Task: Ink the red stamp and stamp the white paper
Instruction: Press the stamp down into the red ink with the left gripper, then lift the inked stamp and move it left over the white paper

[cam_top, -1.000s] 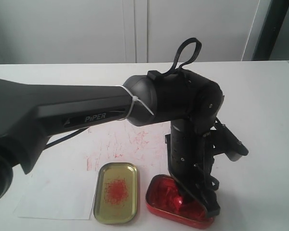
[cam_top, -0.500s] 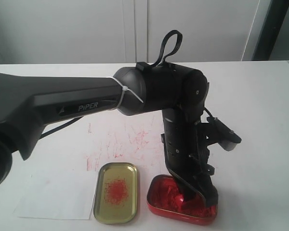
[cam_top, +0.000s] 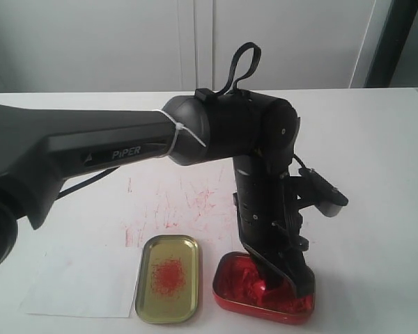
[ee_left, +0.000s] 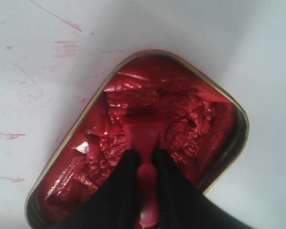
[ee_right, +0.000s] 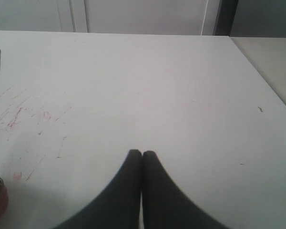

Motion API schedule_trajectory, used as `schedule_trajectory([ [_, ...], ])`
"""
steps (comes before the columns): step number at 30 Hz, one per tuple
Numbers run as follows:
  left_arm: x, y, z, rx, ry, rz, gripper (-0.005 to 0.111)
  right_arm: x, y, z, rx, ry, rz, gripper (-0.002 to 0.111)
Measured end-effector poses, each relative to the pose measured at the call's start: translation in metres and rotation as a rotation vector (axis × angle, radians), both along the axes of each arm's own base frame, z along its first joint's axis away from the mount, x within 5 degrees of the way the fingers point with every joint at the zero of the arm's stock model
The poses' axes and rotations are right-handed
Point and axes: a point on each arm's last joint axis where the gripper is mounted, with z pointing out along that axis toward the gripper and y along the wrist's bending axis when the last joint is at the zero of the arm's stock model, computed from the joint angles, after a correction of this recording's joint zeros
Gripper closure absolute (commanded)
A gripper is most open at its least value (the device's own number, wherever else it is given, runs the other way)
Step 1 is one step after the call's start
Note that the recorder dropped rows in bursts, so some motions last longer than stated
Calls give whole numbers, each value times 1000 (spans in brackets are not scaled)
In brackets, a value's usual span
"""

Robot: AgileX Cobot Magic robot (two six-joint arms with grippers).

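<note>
My left gripper [ee_left: 144, 160] is shut on the red stamp [ee_left: 144, 138], whose base presses into the crumpled red ink paste of the red tin [ee_left: 81, 121]. In the exterior view the left gripper [cam_top: 279, 278] reaches down into that red tin [cam_top: 233, 300] at the front right. The white paper [cam_top: 83, 282] lies at the front left, partly under the gold tray; no imprint shows on its visible part. My right gripper [ee_right: 142, 153] is shut with nothing between its fingers, over bare white table; it is out of the exterior view.
A gold metal tray [cam_top: 168, 280] with a red smudge sits between the paper and the tin. Red scratch marks [cam_top: 174, 205] cover the tabletop behind them. The left arm [cam_top: 90, 149] spans the left half of the exterior view.
The left arm held the stamp in place in the ink tin; it has barely moved over the last half second.
</note>
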Motion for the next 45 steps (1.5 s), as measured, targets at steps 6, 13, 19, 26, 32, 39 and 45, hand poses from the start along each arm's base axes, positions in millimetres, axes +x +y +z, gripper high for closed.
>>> schedule_trajectory([
  [6,1,-1,0,-12,-5,1,107,0,0,0,0,0,0,108],
  [13,0,-3,1,-40,8,6,107,0,0,0,0,0,0,108],
  [19,-1,-2,-4,-35,18,4,107,0,0,0,5,0,-1,108],
  [26,11,5,-3,-74,65,54,107,0,0,0,18,0,-5,108],
  [32,13,5,-3,-91,74,47,107,0,0,0,18,0,-5,108],
  [39,12,5,-2,-96,82,50,107,0,0,0,18,0,-5,108],
  [45,11,6,-3,-83,93,45,107,0,0,0,18,0,-5,108],
])
